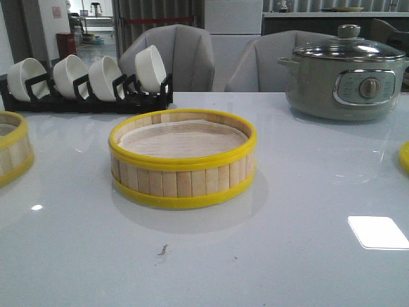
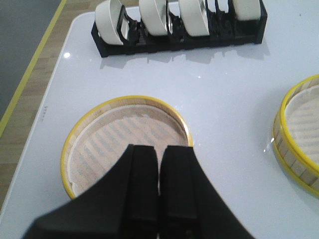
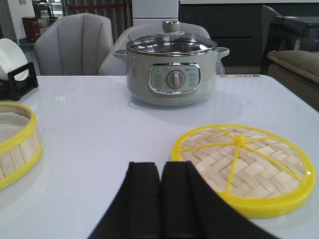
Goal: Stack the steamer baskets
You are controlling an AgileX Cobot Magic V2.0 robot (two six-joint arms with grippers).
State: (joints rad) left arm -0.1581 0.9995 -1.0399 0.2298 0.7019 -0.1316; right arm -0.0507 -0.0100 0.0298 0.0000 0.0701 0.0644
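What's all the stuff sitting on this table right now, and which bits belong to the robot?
Steamer baskets: 2, pale slats with yellow rims; one at table centre, one at the left edge.
Woven lid: 1, bamboo with yellow rim, right side.
White bowls: 4, in a black rack, back left.
Electric pot: 1, grey-green, glass lid, back right.
Table: 1, white, glossy.
Chairs: 2, grey, behind.
Left gripper: black, shut.
Right gripper: black, shut.

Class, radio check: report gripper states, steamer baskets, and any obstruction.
Left gripper shut, empty, above left basket. Right gripper shut, empty, beside woven lid. Centre basket unstacked. Nothing blocking.
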